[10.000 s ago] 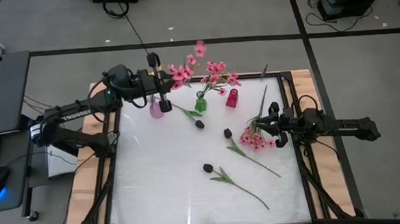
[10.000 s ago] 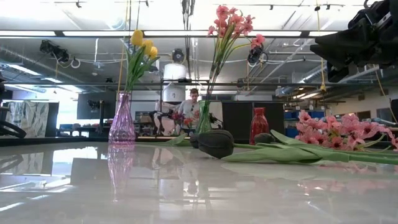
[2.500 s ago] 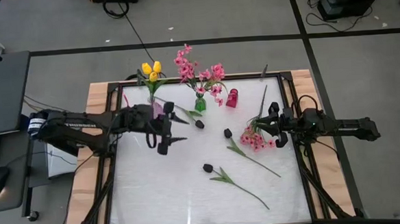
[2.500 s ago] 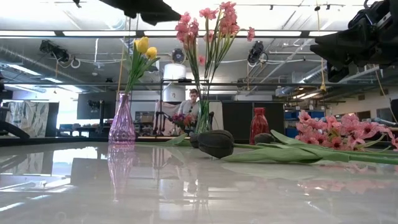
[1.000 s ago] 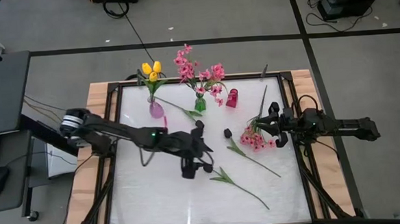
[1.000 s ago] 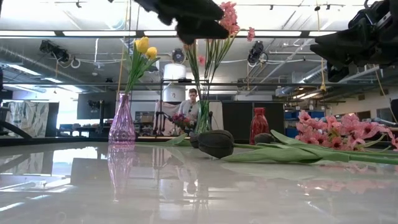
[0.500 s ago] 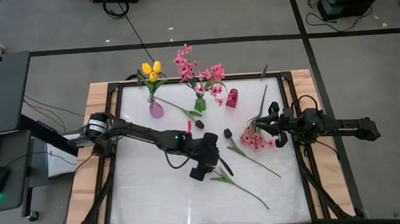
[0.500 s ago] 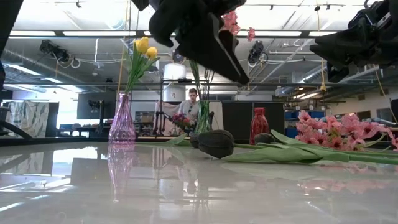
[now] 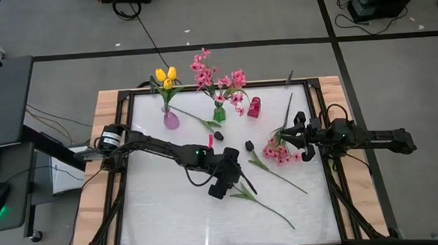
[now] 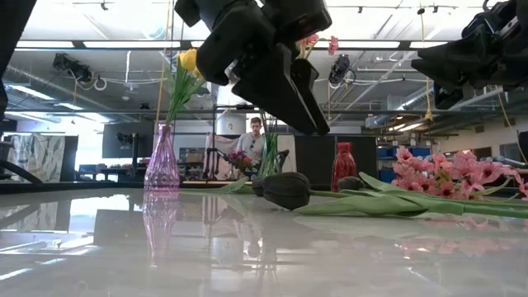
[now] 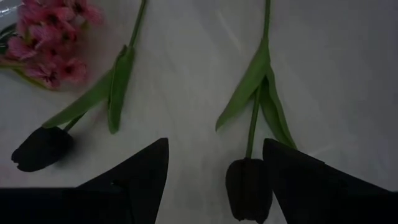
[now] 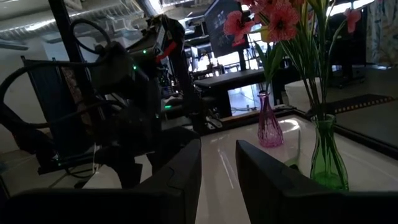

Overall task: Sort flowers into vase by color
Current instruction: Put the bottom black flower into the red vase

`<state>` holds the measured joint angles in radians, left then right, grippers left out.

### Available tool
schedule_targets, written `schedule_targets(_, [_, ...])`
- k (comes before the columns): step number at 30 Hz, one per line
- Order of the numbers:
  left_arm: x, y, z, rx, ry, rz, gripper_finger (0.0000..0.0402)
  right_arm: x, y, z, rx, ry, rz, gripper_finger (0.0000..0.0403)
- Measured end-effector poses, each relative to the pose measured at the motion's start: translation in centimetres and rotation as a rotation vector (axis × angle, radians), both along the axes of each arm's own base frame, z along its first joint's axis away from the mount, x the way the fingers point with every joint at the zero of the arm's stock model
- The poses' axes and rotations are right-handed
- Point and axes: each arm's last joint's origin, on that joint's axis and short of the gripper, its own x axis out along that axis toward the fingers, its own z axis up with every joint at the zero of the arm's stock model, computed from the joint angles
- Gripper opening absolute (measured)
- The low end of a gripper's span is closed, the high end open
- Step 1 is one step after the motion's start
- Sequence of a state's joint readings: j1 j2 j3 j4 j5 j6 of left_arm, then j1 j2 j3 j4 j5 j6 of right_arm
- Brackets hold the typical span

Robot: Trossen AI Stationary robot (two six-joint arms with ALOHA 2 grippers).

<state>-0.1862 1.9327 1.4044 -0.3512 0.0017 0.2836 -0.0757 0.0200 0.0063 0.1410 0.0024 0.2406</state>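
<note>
A dark tulip lies flat on the white table, its head between the open fingers of my left gripper, which hovers above it near the table's middle. A second dark tulip and a third lie farther back. A pink spray lies at the right, below my right gripper, which stands above the table with a narrow gap and nothing between its fingers. Yellow tulips stand in the purple vase, pink sprays in the green vase.
A small red vase stands with nothing in it at the back, right of the green one. The table's dark frame runs round the white top. A person sits in the room far behind the table.
My left gripper has gone toward the table's front edge and come down over the nearest dark tulip. The flowers on the table have not moved.
</note>
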Motion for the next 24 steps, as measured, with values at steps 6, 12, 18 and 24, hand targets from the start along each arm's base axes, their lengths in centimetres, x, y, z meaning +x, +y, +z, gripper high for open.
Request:
schedule_targets(6, [0.0, -0.4, 0.1, 0.005, -0.012, -0.02, 0.0265, 0.0, 0.0, 0.0, 0.0, 0.0, 0.0, 0.011])
schedule_targets(12, [0.2, -0.4, -0.6, 0.005, 0.003, -0.016, 0.0265, 0.0, 0.0, 0.0, 0.0, 0.0, 0.0, 0.011])
schedule_targets(18, [0.2, -0.8, -2.2, -0.015, 0.079, -0.029, 0.0265, 0.0, 0.0, 0.0, 0.0, 0.0, -0.001, 0.011])
schedule_targets(24, [0.3, -0.8, -2.9, -0.023, 0.089, -0.03, 0.0265, 0.0, 0.0, 0.0, 0.001, 0.0, -0.002, 0.011])
